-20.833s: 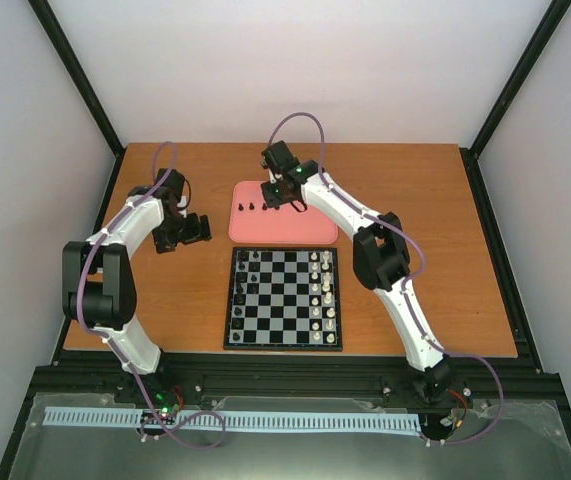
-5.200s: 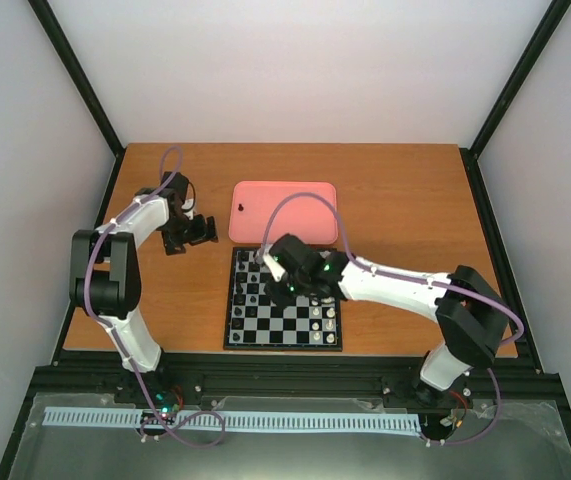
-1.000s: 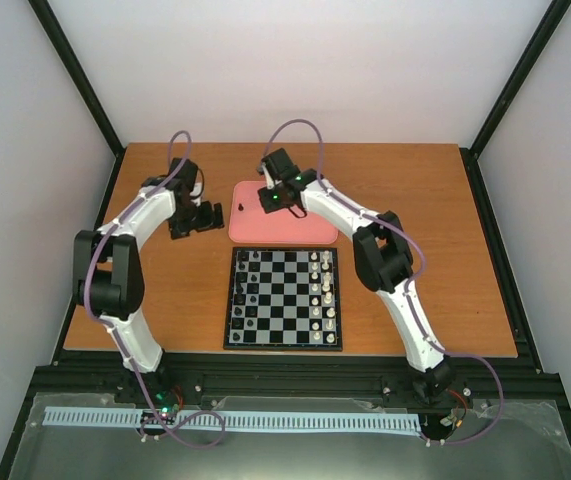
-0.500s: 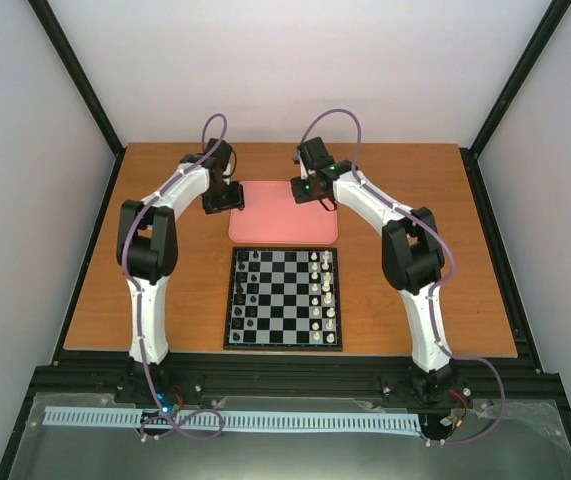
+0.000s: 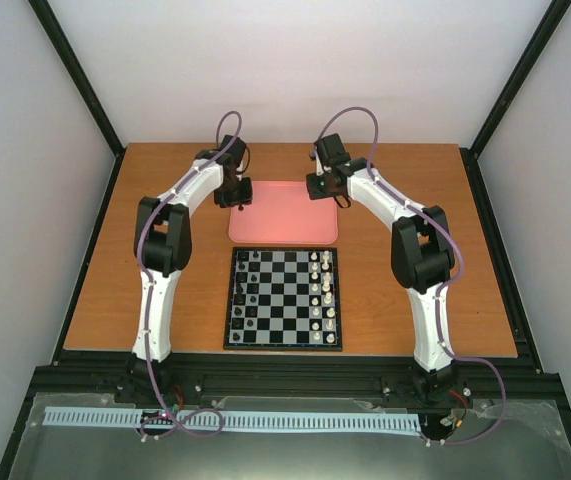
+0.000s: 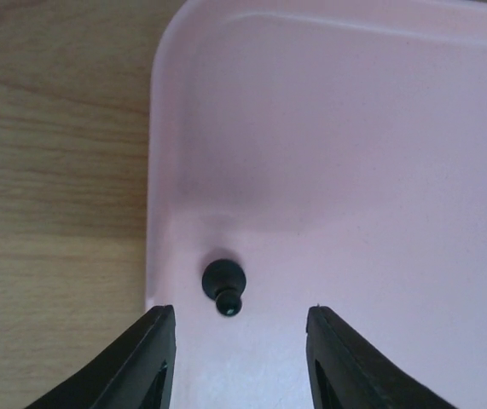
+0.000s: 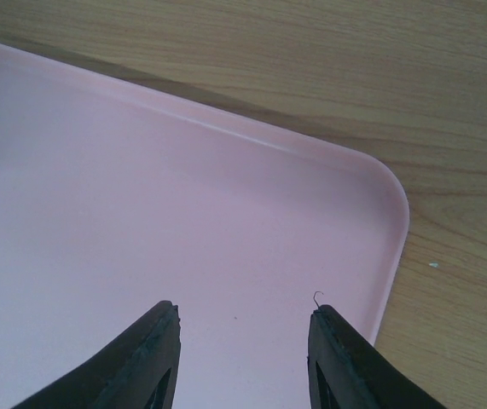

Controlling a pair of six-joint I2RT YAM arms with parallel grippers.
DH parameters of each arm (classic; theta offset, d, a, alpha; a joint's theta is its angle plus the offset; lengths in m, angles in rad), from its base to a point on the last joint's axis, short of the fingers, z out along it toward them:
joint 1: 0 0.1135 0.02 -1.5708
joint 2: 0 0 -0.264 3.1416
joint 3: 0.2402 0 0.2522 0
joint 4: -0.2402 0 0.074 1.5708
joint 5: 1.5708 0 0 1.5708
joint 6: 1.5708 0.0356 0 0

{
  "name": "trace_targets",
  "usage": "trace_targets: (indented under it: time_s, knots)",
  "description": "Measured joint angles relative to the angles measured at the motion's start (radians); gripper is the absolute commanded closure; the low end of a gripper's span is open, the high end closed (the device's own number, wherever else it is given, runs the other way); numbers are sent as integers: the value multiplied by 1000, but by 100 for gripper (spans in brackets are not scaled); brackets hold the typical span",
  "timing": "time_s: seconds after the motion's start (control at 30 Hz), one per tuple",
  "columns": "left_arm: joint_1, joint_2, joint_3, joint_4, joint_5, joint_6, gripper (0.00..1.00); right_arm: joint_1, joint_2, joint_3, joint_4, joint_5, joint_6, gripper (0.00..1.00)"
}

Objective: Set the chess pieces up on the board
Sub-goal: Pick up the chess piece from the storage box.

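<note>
- Top view: the board [image 5: 283, 300] carries black pieces [image 5: 247, 292] down its two left files and white pieces [image 5: 323, 292] down its two right files. It looks nearly set, though the pieces are too small to count.
- Both arms reach over the far corners of the pink tray [image 5: 285, 218], the left gripper [image 5: 237, 198] at the left corner and the right gripper [image 5: 317, 188] at the right. A second ago the left gripper was over the table beside the tray. Some twenty seconds ago several black pieces stood in the tray.
- Left wrist view: one black pawn [image 6: 224, 285] sits in the tray's corner, just inside the rim and just ahead of the fingertips, not between them. The jaws stand apart and grip nothing. Judging by the bare tray, this pawn is the last piece to fetch.
- Right wrist view: the right gripper's jaws also stand apart and empty over the bare corner of the tray — only the wooden table [image 7: 397, 85] lies beyond.
</note>
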Motion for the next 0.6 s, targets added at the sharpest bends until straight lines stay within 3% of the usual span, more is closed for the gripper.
trace_targets:
  time_s: [0.23, 0.43, 0.6]
  knots:
    - [-11, 93, 116, -34, -16, 6, 62, -7, 0, -4, 6, -13, 0, 52]
    - [-11, 111, 127, -55, -39, 6, 67, -21, 0, -5, 9, -21, 0, 52]
    - [-12, 126, 145, -68, -52, 9, 86, -37, 0, -8, 10, -34, 1, 51]
